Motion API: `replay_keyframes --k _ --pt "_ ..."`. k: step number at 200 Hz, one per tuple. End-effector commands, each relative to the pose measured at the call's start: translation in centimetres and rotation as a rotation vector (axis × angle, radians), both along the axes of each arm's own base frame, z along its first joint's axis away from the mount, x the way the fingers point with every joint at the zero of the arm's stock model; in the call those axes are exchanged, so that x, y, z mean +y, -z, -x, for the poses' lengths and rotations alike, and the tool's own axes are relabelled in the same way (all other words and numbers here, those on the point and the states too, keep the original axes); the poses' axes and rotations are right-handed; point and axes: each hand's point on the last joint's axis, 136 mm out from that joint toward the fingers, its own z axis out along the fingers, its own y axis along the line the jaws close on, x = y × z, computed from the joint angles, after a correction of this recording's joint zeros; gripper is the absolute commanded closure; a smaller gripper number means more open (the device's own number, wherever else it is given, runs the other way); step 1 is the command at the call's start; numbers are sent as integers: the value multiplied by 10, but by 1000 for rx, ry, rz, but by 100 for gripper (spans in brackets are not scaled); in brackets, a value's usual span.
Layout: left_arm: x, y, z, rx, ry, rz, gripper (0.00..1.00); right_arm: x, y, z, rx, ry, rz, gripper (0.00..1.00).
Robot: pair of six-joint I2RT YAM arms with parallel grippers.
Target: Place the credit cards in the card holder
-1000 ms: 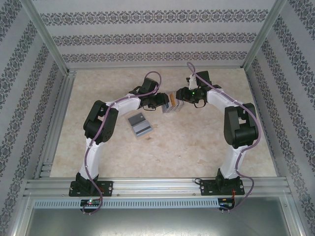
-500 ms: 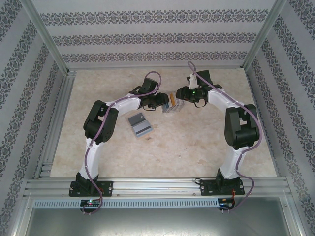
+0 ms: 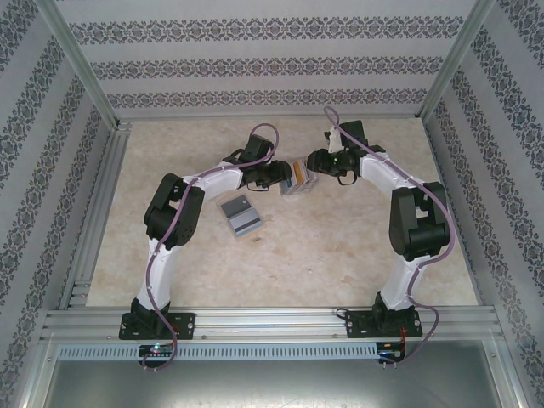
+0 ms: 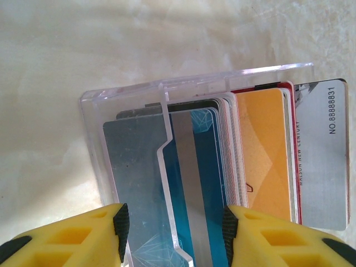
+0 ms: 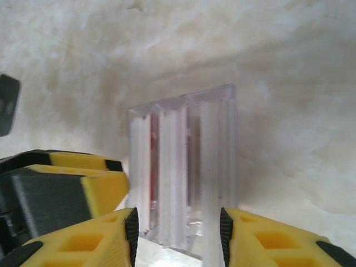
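Here the clear plastic tray [image 4: 194, 83] holds the fanned orange, blue, grey and silver credit cards [image 4: 261, 150]. The left gripper [image 4: 173, 225] hangs over the tray's near end, jaws apart. The right gripper [image 5: 176, 222] hovers open above the tray's end. Two grey credit cards lie apart from the tray, left and nearer the arm bases.

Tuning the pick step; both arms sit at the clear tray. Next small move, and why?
Probably lower the right gripper to the clear tray: its jaws hover open above it, while the left gripper stays still, jaws open astride part of the fanned stack. Two loose credit cards lie nearby.
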Motion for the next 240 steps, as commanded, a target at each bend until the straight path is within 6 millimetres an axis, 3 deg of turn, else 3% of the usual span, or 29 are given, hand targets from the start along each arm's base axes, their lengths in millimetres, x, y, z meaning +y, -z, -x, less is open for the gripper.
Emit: replay_keyframes --k 1,18,49,92,157,240 --pt "-6 -5 5 -6 19 8 50 -14 2 -2 -14 25 107 54" --pt "-7 -3 5 -2 17 13 50 -15 8 -5 1 26 121 54" --pt "-6 -2 8 0 15 15 50 5 16 -7 40 -28 77 54" --pt "-5 -5 10 -4 15 14 50 28 12 -7 35 -85 50 54" --pt "-7 -5 11 -3 21 29 50 38 22 -1 80 -125 87 54" --pt "-8 -8 11 -8 25 34 49 42 -14 3 11 -123 38 55"
